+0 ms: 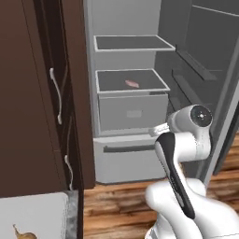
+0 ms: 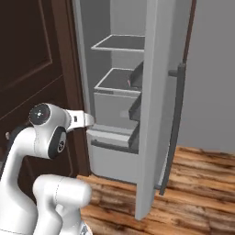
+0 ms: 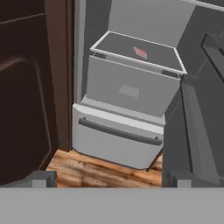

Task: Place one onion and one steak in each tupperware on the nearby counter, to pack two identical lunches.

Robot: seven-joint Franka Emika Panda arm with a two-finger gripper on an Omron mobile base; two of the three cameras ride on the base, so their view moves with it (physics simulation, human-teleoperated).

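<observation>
The steak (image 1: 132, 84) lies pink and flat on the lower glass shelf (image 1: 158, 87) of the open fridge (image 1: 93, 93), sitting toward the middle of that shelf; it shows again from the hand view (image 3: 140, 52) as a small reddish patch on the same shelf, and just peeks out past the door edge in the right base view (image 2: 130, 83). Down at the lower left corner of the left base view, the onion (image 1: 24, 234) rests on the counter (image 1: 42, 210), well apart from the fridge. The pincer (image 3: 111, 181) stands wide open with nothing between its tips, both dark fingertips (image 3: 38, 178) spread to the edges of the hand view, pointing at the fridge's drawers. Below the steak's shelf sits a grey crisper drawer (image 1: 133, 112), and under that a bottom drawer (image 3: 118, 140) with a long dark handle. An upper shelf (image 1: 133, 43) sits above. The fridge door (image 2: 153, 105) swings open to the right, over a wooden floor (image 2: 197, 183). Dark brown cabinets (image 1: 28, 93) flank the fridge on the left.
</observation>
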